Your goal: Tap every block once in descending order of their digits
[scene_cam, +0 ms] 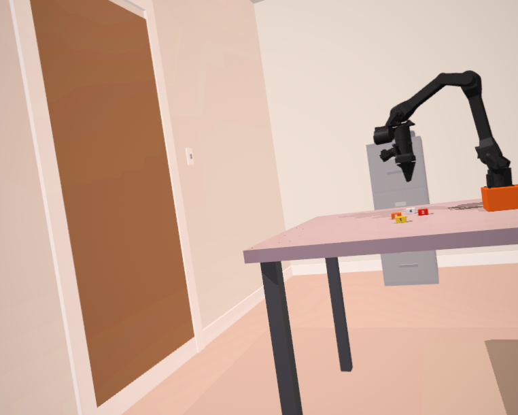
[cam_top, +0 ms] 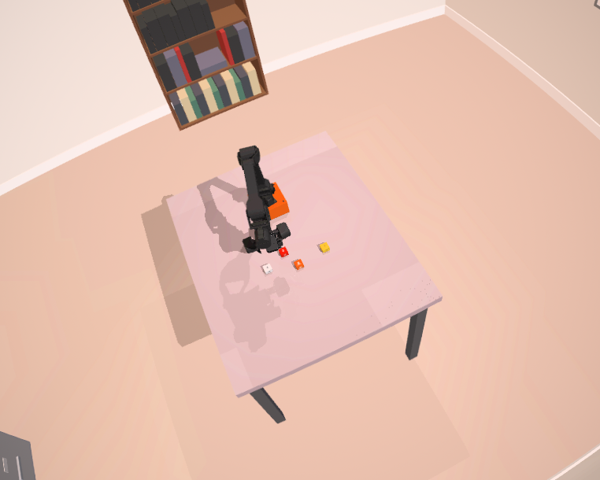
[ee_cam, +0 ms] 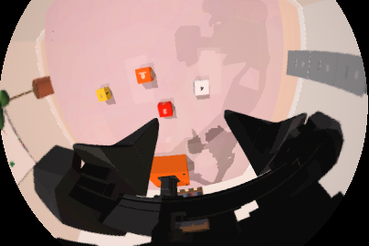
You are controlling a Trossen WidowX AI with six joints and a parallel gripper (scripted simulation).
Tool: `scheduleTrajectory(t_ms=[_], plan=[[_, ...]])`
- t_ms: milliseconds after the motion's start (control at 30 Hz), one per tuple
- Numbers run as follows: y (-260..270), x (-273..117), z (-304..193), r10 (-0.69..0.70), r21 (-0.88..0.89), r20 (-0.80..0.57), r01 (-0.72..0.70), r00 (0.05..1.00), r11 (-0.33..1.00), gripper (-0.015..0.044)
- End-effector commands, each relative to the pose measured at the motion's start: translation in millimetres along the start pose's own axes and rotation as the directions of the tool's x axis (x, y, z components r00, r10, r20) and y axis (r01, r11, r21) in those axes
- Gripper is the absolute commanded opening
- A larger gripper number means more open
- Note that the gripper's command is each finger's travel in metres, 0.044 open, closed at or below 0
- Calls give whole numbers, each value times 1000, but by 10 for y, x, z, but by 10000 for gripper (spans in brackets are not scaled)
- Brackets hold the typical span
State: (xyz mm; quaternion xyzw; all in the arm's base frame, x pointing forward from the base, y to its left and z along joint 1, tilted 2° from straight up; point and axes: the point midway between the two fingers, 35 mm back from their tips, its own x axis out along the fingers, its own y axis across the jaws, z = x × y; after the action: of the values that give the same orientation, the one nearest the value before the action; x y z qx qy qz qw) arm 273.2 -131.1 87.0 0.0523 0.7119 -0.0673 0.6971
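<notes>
A white block (cam_top: 267, 268) (scene_cam: 410, 210) (ee_cam: 202, 88) shows a 4. A red block (cam_top: 283, 252) (scene_cam: 423, 211) (ee_cam: 165, 109) shows a 2. A yellow block (cam_top: 324, 247) (scene_cam: 400, 219) (ee_cam: 104, 94) shows a 1. An orange block (cam_top: 298, 264) (scene_cam: 395, 216) (ee_cam: 144, 75) carries a digit that I cannot read for certain. All stand apart on the table. My gripper (scene_cam: 408, 179) (ee_cam: 192, 117) is open and empty, pointing down high above the table. In the wrist view the white and red blocks lie beyond the gap between the fingertips.
The pink table (cam_top: 336, 309) (scene_cam: 340, 232) carries my arm's orange base (cam_top: 279, 210) (scene_cam: 509, 197) (ee_cam: 171, 169). A bookshelf (cam_top: 217, 111) stands beyond the table in the top view. A grey filing cabinet (scene_cam: 408, 270) (ee_cam: 324, 70) stands on the floor away from the table.
</notes>
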Motion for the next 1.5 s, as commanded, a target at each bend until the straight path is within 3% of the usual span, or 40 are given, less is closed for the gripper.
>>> scheduleTrajectory(t_ms=[0,800,1167,1467], plan=[[519,-6,-252,9,-16,5,-8,1000,1000,400],[625,-1,-298,10,-16,5,-9,1000,1000,400],[2191,-45,302,24,-16,10,-24,1000,1000,400],[2226,-43,304,24,-16,10,-24,1000,1000,400]])
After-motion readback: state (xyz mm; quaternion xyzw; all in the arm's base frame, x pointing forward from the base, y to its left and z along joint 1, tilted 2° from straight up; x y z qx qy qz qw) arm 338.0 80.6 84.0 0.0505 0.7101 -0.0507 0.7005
